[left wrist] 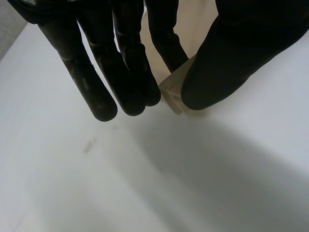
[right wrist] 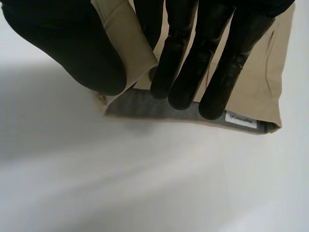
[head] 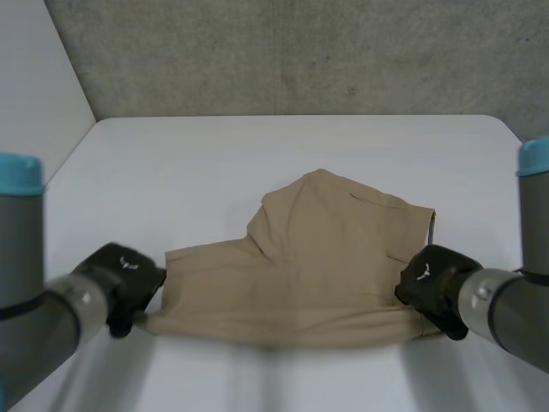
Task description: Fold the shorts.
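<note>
Tan shorts (head: 309, 275) lie across the middle of the white table (head: 257, 154), their near edge lifted off the surface between my two hands. My left hand (head: 127, 281) is at the near left corner of the shorts (left wrist: 176, 92), pinching the hem between straight fingers (left wrist: 130, 72) and thumb. My right hand (head: 433, 283) holds the near right corner, thumb and fingers (right wrist: 186, 67) pinching the waistband (right wrist: 130, 53). The grey waistband lining with a small white label (right wrist: 240, 120) shows below its fingertips.
A grey concrete wall (head: 300, 51) rises behind the table's far edge. Bare white tabletop surrounds the shorts on every side, with more room at the far end and to the left.
</note>
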Tool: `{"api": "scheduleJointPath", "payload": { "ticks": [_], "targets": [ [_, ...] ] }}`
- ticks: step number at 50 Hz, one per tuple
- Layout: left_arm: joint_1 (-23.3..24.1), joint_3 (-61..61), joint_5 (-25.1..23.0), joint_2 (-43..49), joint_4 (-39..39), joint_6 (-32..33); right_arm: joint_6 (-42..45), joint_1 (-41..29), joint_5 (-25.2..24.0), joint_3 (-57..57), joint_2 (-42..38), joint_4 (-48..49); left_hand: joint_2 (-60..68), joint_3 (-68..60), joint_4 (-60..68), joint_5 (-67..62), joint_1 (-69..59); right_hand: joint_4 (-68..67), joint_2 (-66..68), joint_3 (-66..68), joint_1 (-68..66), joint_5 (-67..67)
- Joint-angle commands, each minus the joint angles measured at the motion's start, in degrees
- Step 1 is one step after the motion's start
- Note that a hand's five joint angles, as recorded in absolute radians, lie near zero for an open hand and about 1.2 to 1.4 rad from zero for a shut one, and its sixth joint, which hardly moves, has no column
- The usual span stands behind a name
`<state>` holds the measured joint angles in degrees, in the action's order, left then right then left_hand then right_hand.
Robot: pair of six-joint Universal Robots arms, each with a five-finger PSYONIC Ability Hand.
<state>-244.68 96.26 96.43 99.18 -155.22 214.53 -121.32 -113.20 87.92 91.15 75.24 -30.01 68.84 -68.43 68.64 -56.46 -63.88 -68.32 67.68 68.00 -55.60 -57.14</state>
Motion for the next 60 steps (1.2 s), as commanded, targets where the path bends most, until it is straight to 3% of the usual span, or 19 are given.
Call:
{"api": "scheduleJointPath", "payload": {
  "ticks": [1,8,11,13,15,18,29,44,50,60],
  "targets": [
    [1.5,-22.5,2.4,15.6,-8.2,-1.0,-2.5,-0.6,0.9,-13.3,-8.3,5.5,11.2,-11.6,11.4,-13.5,-16.1,-11.7,12.3,12.0,-24.4,-12.9],
    [5.4,-51.1,9.4,22.9,-18.1,-0.9,-14.3,-0.7,2.9,-37.8,-11.5,19.6,11.2,-11.6,11.4,-13.5,-16.1,-11.7,12.3,12.0,-24.4,-12.9],
    [4.9,-62.9,9.1,24.6,-29.5,-0.4,-19.1,-0.6,3.0,-44.5,-10.9,32.1,11.2,-11.6,11.4,-13.5,-16.1,-11.7,12.3,12.0,-24.4,-12.9],
    [4.8,-67.3,8.9,24.4,-39.9,-0.3,-20.3,-0.6,3.1,-45.4,-10.0,39.9,11.2,-11.6,11.4,-13.5,-16.1,-11.7,12.3,12.0,-24.4,-12.9],
    [5.1,-67.8,8.5,24.0,-46.1,0.0,-21.2,-0.7,3.7,-44.7,-8.1,49.6,11.2,-11.6,11.4,-13.5,-16.1,-11.7,12.3,12.0,-24.4,-12.9],
    [5.1,-66.8,8.2,22.5,-51.9,0.9,-21.1,-0.8,4.3,-43.0,-7.1,55.3,11.2,-11.6,11.4,-13.5,-16.1,-11.7,12.3,12.0,-24.4,-12.9],
    [4.8,-48.7,8.7,21.7,-48.9,0.0,-21.1,-0.8,4.1,-31.2,-8.0,51.1,11.2,-11.6,11.4,-13.5,-16.1,-11.7,12.3,12.0,-24.4,-12.9],
    [4.9,-14.6,8.2,22.2,-44.1,-6.8,-21.1,-0.6,3.9,-11.6,-18.8,43.1,11.2,-11.6,11.4,-13.5,-16.1,-11.7,12.3,12.0,-24.4,-12.9],
    [6.4,-8.6,8.1,20.5,-38.2,-6.9,-20.8,-0.1,3.7,-7.3,-15.9,37.1,11.2,-11.6,11.4,-13.5,-16.1,-11.7,12.3,12.0,-24.4,-12.9],
    [6.4,-2.3,7.8,6.9,-22.9,-6.8,-18.0,0.2,0.1,-1.1,-6.9,22.5,11.2,-11.6,11.4,-13.5,-16.1,-11.7,12.3,12.0,-24.4,-12.9]
  ]
}}
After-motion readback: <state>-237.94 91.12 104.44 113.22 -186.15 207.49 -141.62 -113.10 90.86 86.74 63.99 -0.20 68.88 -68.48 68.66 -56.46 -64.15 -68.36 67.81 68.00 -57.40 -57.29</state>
